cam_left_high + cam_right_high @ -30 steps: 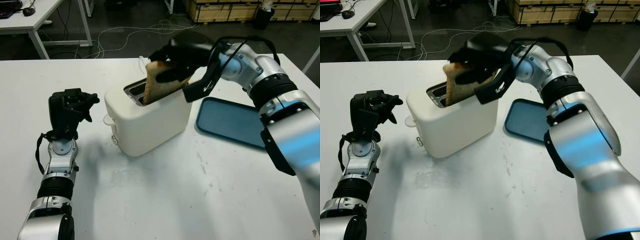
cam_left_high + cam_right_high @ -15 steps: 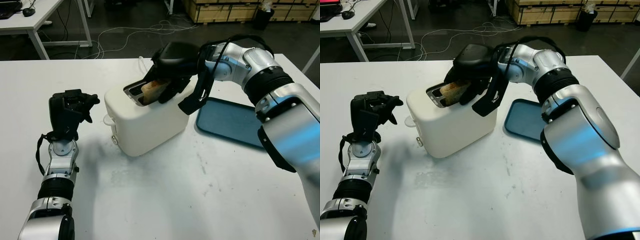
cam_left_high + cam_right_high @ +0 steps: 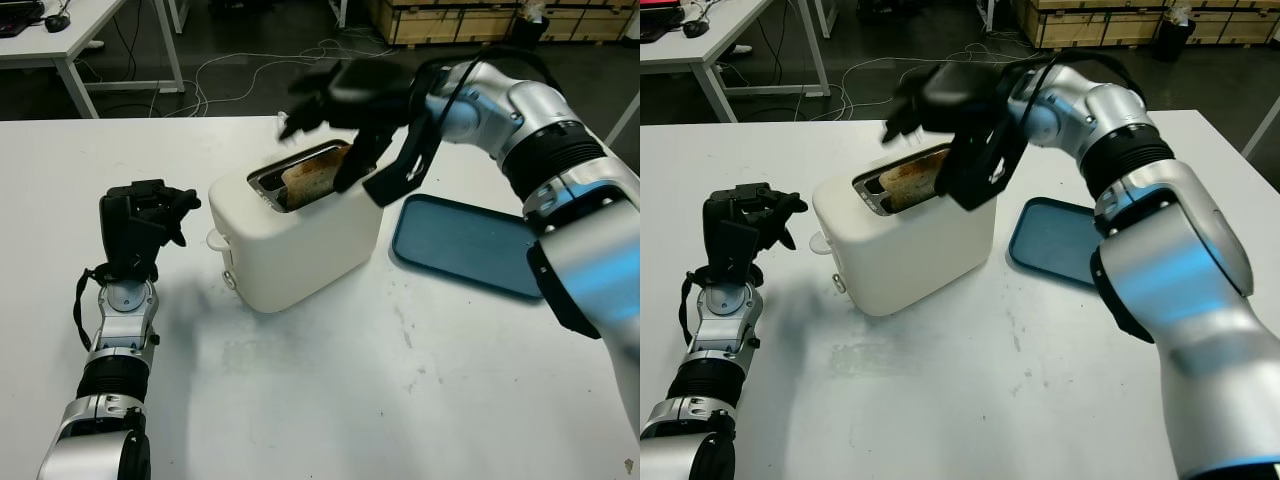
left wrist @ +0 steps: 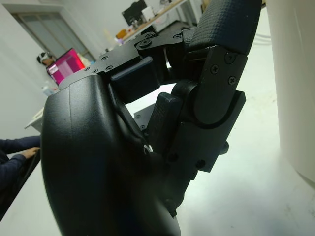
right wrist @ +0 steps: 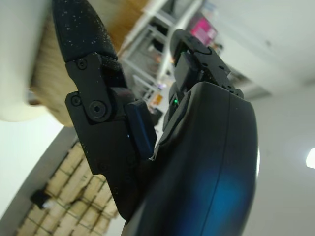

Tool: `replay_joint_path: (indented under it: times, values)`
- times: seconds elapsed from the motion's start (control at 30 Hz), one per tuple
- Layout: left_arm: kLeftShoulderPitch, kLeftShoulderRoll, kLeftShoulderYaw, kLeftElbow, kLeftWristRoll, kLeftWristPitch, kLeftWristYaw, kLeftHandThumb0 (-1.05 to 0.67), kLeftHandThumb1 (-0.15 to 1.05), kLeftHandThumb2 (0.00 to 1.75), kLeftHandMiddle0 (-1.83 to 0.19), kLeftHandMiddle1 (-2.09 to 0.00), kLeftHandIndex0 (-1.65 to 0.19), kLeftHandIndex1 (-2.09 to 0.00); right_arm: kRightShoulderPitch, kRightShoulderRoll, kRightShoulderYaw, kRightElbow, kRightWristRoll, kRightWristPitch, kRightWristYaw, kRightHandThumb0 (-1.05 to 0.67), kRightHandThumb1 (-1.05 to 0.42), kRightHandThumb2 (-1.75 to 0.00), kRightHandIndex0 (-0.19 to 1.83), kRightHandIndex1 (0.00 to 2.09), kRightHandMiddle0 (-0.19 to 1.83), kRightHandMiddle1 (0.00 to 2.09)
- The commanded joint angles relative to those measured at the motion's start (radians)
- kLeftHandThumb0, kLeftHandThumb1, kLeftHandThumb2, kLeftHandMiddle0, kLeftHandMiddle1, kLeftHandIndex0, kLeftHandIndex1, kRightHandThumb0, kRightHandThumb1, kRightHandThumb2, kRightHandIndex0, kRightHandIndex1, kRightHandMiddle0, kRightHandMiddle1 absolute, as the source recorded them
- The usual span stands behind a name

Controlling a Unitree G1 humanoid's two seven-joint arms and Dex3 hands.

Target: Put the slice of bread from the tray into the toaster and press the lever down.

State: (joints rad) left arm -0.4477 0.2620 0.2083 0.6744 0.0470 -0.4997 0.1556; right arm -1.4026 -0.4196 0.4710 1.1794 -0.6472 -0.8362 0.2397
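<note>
Left eye view: browned bread [image 3: 313,178] sits in the boxy white toaster [image 3: 296,234]; right hand [image 3: 345,95] above, holding nothing.

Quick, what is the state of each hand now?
Left hand: curled shut, holding nothing, left of the toaster.
Right hand: open, above the toaster; bread sits in the slot.

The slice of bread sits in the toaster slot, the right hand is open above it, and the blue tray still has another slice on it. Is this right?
Not quite: the blue tray holds nothing, as the left eye view shows. The rest stands: the slice of bread sits in the slot of the toaster, and the right hand is open above it.
</note>
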Motion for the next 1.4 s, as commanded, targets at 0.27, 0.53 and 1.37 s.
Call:
replay_joint_path:
  times: [0.27, 0.53, 1.37]
  values:
    - [0.01, 0.03, -0.004, -0.076, 0.011, 0.008, -0.008, -1.05, 0.92, 0.18, -1.57, -1.26, -1.56, -0.62, 0.281, -0.015, -0.343, -0.053, 0.353, -0.028, -0.19, -0.69, -0.92, -0.09, 0.41, 0.88, 0.65, 0.2]
    - [0.014, 0.085, -0.021, -0.13, 0.04, -0.015, -0.057, -1.05, 0.92, 0.21, -1.57, -1.31, -1.5, -0.6, 0.596, 0.046, -0.547, -0.168, 0.624, 0.023, -0.169, -0.3, -0.92, -0.19, 0.86, 0.86, 0.95, 0.21]
    - [-0.014, 0.277, -0.132, -0.084, 0.168, -0.279, -0.197, -1.05, 0.92, 0.21, -1.24, -1.48, -1.18, -0.84, 1.197, 0.243, -0.621, -1.039, 0.68, 0.555, -0.298, -0.39, -0.92, -0.27, 0.83, 1.34, 0.94, 0.57]
